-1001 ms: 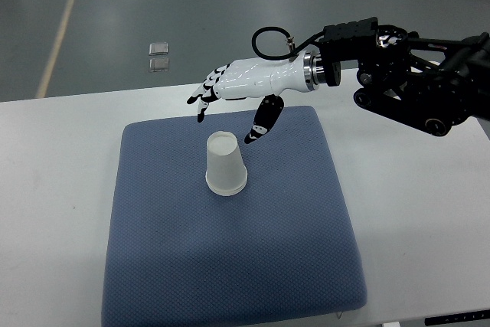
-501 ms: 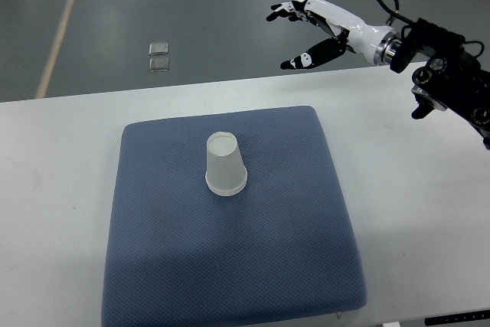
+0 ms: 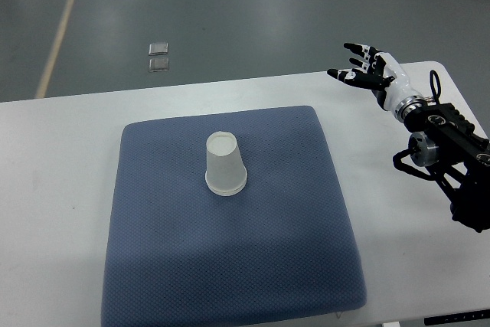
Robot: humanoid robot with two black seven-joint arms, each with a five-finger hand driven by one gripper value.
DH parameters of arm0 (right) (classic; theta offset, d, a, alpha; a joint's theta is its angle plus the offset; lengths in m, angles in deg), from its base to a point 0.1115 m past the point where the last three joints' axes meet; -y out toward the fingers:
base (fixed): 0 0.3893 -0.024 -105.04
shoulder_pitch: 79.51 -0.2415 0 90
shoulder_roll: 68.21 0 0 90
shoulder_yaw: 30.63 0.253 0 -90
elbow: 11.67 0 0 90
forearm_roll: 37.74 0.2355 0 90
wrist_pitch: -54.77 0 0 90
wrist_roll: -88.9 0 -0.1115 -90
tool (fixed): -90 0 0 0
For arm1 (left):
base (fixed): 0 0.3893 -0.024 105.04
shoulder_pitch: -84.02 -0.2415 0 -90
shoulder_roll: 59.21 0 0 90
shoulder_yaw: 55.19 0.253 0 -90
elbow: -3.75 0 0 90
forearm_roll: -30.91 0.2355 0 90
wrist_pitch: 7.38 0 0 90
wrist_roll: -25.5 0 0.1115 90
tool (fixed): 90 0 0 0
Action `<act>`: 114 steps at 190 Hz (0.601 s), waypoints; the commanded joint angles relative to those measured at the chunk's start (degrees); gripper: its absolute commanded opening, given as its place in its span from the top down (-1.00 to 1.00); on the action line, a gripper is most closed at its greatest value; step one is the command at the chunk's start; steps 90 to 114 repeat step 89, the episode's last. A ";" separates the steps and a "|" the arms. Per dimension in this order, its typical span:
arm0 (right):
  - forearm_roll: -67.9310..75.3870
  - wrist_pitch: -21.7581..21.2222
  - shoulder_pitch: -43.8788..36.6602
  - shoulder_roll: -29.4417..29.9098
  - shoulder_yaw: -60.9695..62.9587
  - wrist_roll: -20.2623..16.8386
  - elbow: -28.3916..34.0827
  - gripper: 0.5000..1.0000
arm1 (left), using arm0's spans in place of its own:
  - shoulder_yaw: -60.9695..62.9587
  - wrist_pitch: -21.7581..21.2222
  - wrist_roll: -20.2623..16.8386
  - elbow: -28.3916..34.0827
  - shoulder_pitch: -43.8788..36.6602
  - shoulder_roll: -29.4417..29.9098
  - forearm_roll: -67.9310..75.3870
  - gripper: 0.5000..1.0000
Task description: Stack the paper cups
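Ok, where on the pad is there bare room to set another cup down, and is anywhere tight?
The blue pad is bare except for the upturned paper cup near its middle. Free patches lie between the cup and the pad's left edge, its right edge, and the wide near edge. The right hand hangs open over the table's far right corner, off the pad. Nothing is crowded.

One paper cup (image 3: 225,165) stands upside down on one blue mat (image 3: 230,266), well to the left of the fingers (image 3: 354,63) of the one robot hand (image 3: 375,74) in view. One white table (image 3: 61,189) carries the mat. Two small clear squares (image 3: 158,57) lie on the floor, far left of the fingers.
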 commanded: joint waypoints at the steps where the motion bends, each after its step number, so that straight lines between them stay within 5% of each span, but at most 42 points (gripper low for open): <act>1: 0.28 0.89 1.07 0.95 0.08 0.41 0.09 -0.69 | 0.02 0.01 0.00 0.01 0.00 0.00 0.00 -1.00; 114: -0.16 0.45 3.45 2.35 -1.51 0.41 0.17 -0.70 | 0.02 0.01 0.00 0.01 0.00 0.00 0.00 -1.00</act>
